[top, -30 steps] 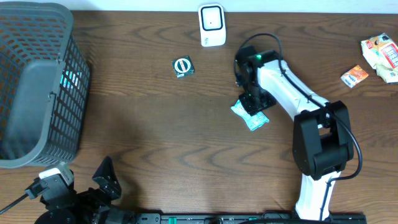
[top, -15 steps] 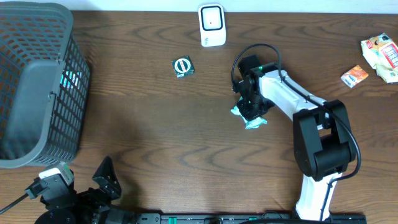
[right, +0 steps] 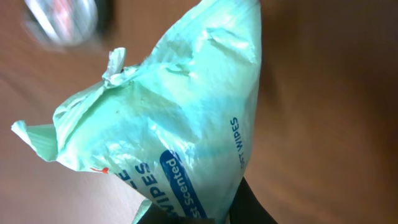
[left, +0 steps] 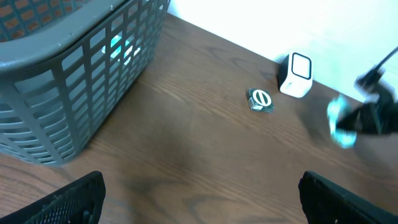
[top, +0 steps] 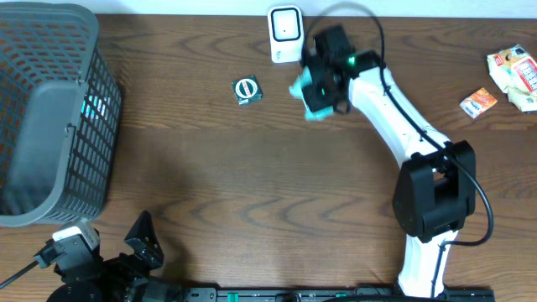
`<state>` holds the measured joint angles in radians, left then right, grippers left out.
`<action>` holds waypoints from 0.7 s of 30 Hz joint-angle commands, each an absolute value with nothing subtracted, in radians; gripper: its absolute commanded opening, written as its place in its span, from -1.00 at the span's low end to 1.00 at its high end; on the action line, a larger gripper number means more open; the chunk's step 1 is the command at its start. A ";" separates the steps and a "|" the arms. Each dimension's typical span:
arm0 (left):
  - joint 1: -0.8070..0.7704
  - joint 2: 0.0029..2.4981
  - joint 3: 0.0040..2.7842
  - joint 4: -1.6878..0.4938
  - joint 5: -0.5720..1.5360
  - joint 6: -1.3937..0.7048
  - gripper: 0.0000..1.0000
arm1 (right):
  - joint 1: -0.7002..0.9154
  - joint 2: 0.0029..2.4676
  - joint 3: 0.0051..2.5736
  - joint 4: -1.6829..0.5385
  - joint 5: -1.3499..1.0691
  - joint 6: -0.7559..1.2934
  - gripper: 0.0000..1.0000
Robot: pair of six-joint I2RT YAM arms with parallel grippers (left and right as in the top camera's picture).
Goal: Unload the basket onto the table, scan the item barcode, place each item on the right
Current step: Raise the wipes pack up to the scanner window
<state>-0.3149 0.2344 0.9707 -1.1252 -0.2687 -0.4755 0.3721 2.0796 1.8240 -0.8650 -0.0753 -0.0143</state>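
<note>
Wipes packet [right: 174, 124], pale green, pinched between the pressed fingers of right gripper [top: 321, 88], held above the table [top: 210, 184] just beside white scanner [top: 285, 33] at the far edge. Left gripper [left: 199, 199] spread wide, raised near grey basket [left: 74, 93]. Small green square item [top: 247, 90] lying left of the packet.

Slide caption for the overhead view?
Barcode scan: right gripper holds the green wipes packet next to the white scanner.
</note>
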 commanded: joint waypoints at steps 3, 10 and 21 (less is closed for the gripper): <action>-0.311 0.233 0.966 -1.124 -0.286 -0.485 0.96 | 0.381 2.095 1.966 -0.744 -0.104 0.094 -0.99; -0.311 0.233 0.966 -1.124 -0.286 -0.485 0.96 | 0.380 2.310 2.251 -0.691 -0.157 0.102 -0.98; -0.311 0.233 0.966 -1.124 -0.286 -0.485 0.95 | 0.377 2.580 2.455 -0.412 0.152 0.047 -0.98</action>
